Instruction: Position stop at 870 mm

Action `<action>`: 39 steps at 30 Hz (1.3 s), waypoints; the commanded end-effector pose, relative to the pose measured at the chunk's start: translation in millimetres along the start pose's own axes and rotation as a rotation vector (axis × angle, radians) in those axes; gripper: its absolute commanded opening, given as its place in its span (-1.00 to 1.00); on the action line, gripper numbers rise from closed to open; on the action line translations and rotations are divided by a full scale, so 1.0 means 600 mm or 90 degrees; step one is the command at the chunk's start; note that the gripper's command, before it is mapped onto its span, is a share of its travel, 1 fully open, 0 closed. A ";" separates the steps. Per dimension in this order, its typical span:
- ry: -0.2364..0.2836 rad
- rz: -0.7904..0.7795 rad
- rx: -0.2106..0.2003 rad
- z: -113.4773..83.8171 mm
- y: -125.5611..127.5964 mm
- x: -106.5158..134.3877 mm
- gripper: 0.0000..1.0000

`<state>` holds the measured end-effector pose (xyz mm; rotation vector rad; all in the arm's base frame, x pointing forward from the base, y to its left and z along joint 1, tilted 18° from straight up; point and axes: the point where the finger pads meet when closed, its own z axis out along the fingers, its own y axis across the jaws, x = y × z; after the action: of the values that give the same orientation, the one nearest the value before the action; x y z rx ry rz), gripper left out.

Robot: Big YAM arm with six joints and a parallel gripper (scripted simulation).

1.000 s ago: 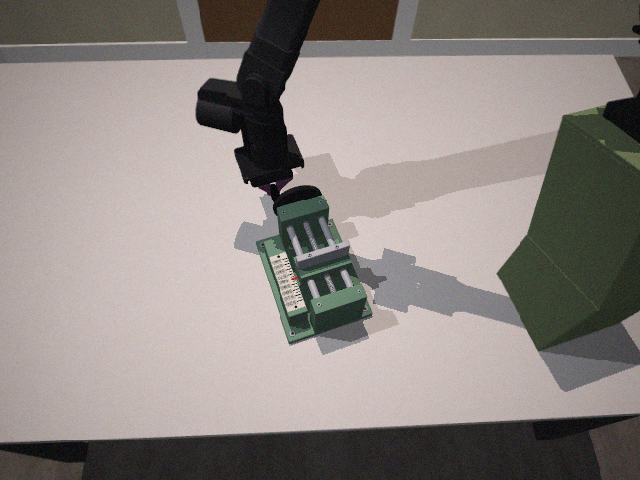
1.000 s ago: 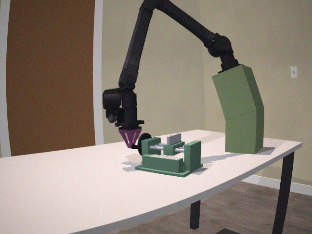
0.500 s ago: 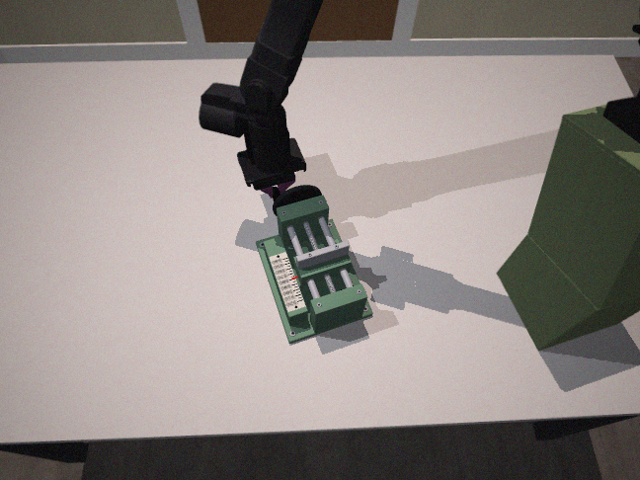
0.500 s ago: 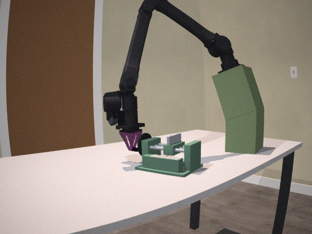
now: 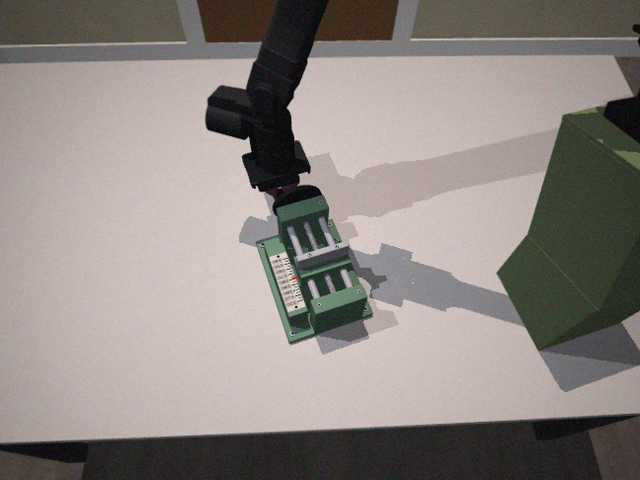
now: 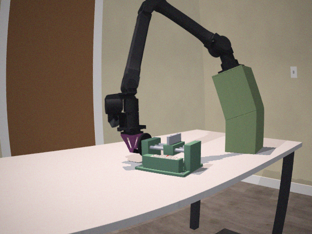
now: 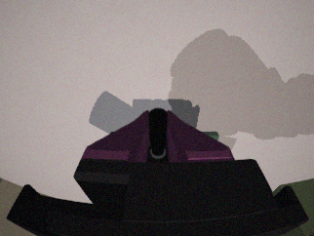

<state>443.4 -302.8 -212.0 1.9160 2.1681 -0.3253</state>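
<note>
The green stop fixture [image 5: 337, 308] [image 6: 161, 163] stands in the middle of the white table [image 5: 128, 258]. Its grey stop [image 5: 321, 254] [image 6: 174, 138] rides on the rods, nearer the near end block. A small red pointer [image 5: 294, 278] marks the white scale [image 5: 285, 282] [image 6: 164, 156] about midway; the numbers are too small to read. The black handwheel [image 5: 305, 192] [image 6: 146, 137] sits at the fixture's far end. My gripper [image 5: 279, 195] [image 6: 133, 149] [image 7: 158, 116] points down beside the wheel, its purple fingers shut on the wheel's black handle [image 7: 157, 126].
The arm's tall green pedestal [image 5: 579, 248] [image 6: 239, 108] stands at the table's right side. The arm reaches over from it and casts shadows across the table behind and right of the fixture.
</note>
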 end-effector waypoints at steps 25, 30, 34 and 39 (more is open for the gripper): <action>-0.004 0.002 0.002 0.036 -0.042 -0.002 -0.87; -0.004 0.002 0.002 0.037 -0.045 -0.002 -0.87; -0.003 0.002 0.002 0.038 -0.050 -0.002 -0.87; -0.004 0.002 0.002 0.042 -0.062 -0.002 -0.87</action>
<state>432.3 -306.1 -217.9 1.8903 2.1531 -0.3009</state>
